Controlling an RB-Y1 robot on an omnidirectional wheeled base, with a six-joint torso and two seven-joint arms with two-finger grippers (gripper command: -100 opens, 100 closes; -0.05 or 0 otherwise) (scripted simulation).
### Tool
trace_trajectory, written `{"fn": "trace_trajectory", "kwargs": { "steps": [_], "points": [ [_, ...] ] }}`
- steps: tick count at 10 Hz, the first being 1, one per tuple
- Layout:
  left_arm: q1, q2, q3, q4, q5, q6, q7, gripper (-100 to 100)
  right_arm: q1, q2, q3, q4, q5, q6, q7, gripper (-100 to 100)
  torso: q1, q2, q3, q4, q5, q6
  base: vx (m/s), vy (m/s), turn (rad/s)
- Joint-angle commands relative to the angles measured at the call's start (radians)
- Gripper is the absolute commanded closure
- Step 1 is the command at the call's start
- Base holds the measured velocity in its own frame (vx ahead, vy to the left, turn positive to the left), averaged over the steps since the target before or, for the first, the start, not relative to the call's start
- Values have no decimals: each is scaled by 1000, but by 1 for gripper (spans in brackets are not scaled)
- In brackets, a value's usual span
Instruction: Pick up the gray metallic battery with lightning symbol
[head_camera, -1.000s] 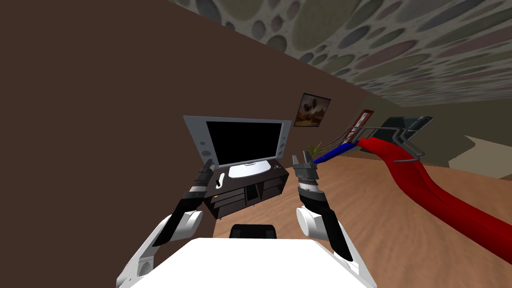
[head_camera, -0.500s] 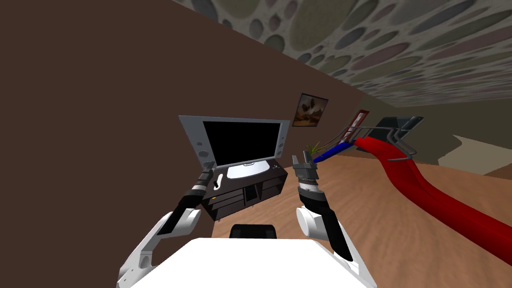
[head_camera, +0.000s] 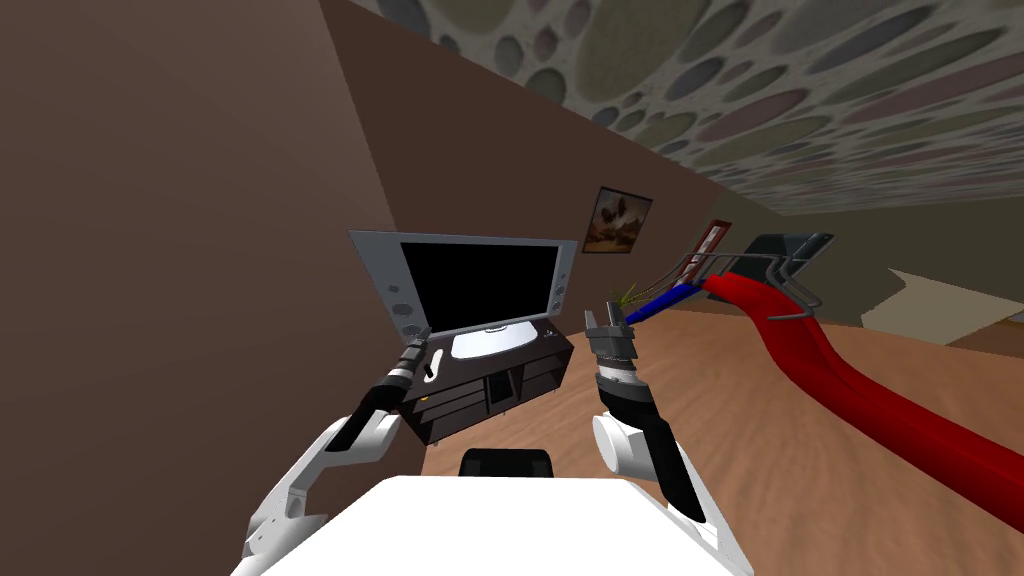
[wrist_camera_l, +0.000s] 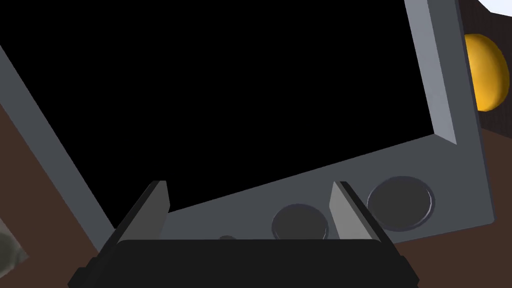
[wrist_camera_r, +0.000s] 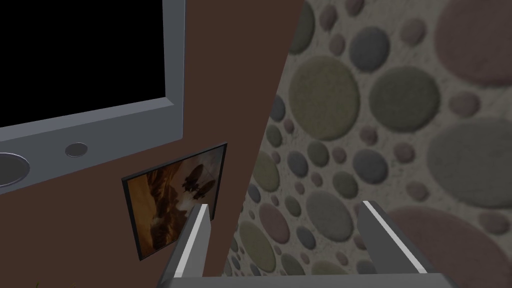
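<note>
A grey-framed television (head_camera: 485, 285) stands on a dark low cabinet (head_camera: 545, 352) against the brown wall. On the cabinet top, left of the television's white base, lies a small white object (head_camera: 433, 364). My left gripper (head_camera: 423, 333) hangs just above it, close to the screen's lower left corner. In the left wrist view the left gripper (wrist_camera_l: 247, 186) is open, facing the black screen and the round speakers (wrist_camera_l: 400, 202) in the frame. My right gripper (head_camera: 603, 317) is raised beside the cabinet's right end, with the right gripper (wrist_camera_r: 285, 206) open and holding nothing.
An orange rounded thing (wrist_camera_l: 482, 72) shows past the television's edge, and a small orange spot (head_camera: 426, 394) sits on the cabinet's left shelf. A long red band (head_camera: 850, 375) with a blue piece (head_camera: 660, 304) and metal rails runs over the wood floor at the right.
My left arm has stretched forward and its gripper now sits nearer the screen, above the white object. The head view has turned a little. The right arm has stayed put.
</note>
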Motion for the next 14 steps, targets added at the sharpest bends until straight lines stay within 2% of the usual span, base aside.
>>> {"fn": "trace_trajectory", "kwargs": {
  "steps": [1, 2, 3, 4, 5, 6, 7, 8, 9, 10, 12, 13, 14],
  "points": [
    [-8, 6, 2, 7, 3, 31, -1, -100, 0, 0, 0, 0, 0, 0, 0, 0, 0, 0, 0, 0, 0, 0, 10, -6, 2],
    [-29, 30, 7, 44, 11, 71, -19, -100, 0, 0, 0, 0, 0, 0, 0, 0, 0, 0, 0, 0, 0, 0, 15, -14, -42],
    [-29, 30, 7, 44, 11, 94, -19, -100, 0, 0, 0, 0, 0, 0, 0, 0, 0, 0, 0, 0, 0, 0, 16, -13, -20],
    [-50, 52, 12, 82, 20, 126, -36, -100, 0, 0, 0, 0, 0, 0, 0, 0, 0, 0, 0, 0, 0, 0, 23, -16, -47],
    [-50, 52, 12, 82, 20, 151, -36, -100, 0, 0, 0, 0, 0, 0, 0, 0, 0, 0, 0, 0, 0, 0, 22, -10, -17],
    [-72, 74, 17, 120, 28, 180, -54, -100, 0, 0, 0, 0, 0, 0, 0, 0, 0, 0, 0, 0, 0, 0, 24, -13, -34],
    [-72, 74, 17, 120, 28, 212, -54, -100, 0, 0, 0, 0, 0, 0, 0, 0, 0, 0, 0, 0, 0, 0, 20, -15, -21],
    [-94, 94, 22, 148, 38, 250, -71, -100, 0, 0, 0, 0, 0, 0, 0, 0, 0, 0, 0, 0, 0, 0, 26, -15, -32],
    [-94, 94, 22, 157, 38, 283, -71, -100, 0, 0, 0, 0, 0, 0, 0, 0, 0, 0, 0, 0, 0, 0, 22, -11, -21],
    [-116, 113, 28, 195, 47, 307, -88, -100, 0, 0, 0, 0, 0, 0, 0, 0, 0, 0, 0, 0, 0, 0, 25, -15, -28],
    [-116, 113, 28, 195, 47, 346, -88, -100, 0, 0, 0, 0, 0, 0, 0, 0, 0, 0, 0, 0, 0, 0, 15, -5, -10],
    [-138, 131, 33, 233, 57, 382, -105, -100, 0, 0, 0, 0, 0, 0, 0, 0, 0, 1, 0, 0, 0, 0, 16, -9, -28],
    [-138, 131, 33, 233, 57, 408, -105, -100, 0, 0, 0, 0, 0, 0, 0, 0, 0, 0, 0, 0, 0, 0, 20, -9, -19]
  ]
}}
